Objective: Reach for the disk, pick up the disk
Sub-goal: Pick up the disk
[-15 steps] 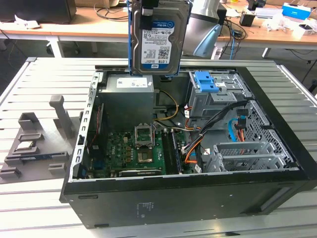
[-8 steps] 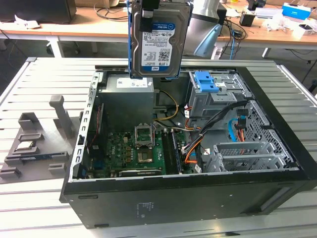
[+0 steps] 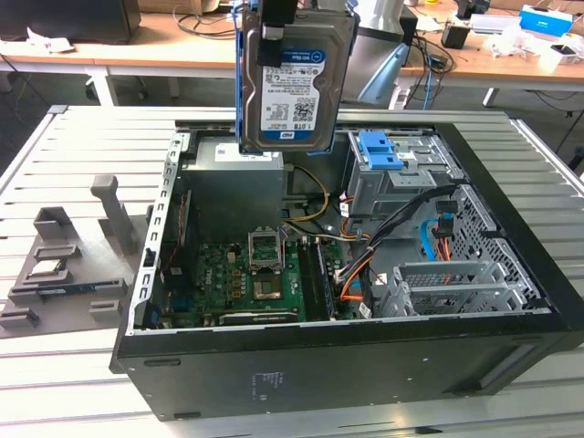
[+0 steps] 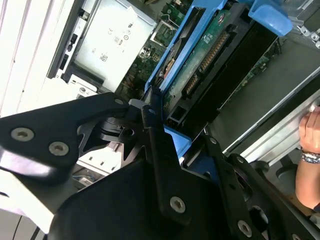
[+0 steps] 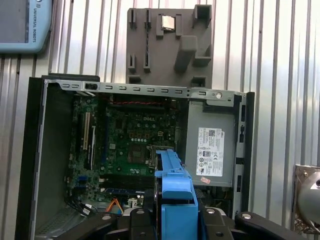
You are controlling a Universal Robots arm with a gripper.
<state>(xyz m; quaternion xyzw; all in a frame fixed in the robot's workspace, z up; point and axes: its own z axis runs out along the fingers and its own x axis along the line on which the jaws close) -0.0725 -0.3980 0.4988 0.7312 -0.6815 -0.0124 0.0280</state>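
The disk (image 3: 294, 78) is seen lifted clear of the open computer case (image 3: 365, 365), hanging upright in the air above the case's far edge, at about twelve o'clock in the exterior view. Its white-and-blue label faces the camera, and its blue side bracket (image 3: 241, 82) runs down the edge on the exterior view's left. The disk is gripped at its upper edge by the hand (image 3: 274, 27), whose black fingers are closed onto it. In the second wrist view the disk (image 4: 200, 65) is shown from its underside, with the green circuit board and connector exposed, and the black fingers (image 4: 160, 150) are clamped against the blue bracket. In the first wrist view the blue bracket (image 5: 175, 195) is seen edge-on between the finger bases.

Beneath the disk, inside the case, a grey power supply (image 3: 239, 178) is set at the far side, and a green motherboard (image 3: 246, 278) lies at about seven o'clock on the case floor. A blue latch on a grey metal cage (image 3: 381, 151) is found at one o'clock, with orange and black cables near it. The case rests on a ribbed metal desk (image 3: 73, 137). A grey fixture block (image 3: 68, 265) holding a small square chip (image 3: 46, 267) lies at nine o'clock. A person's hand (image 4: 307, 155) is visible in the second wrist view.
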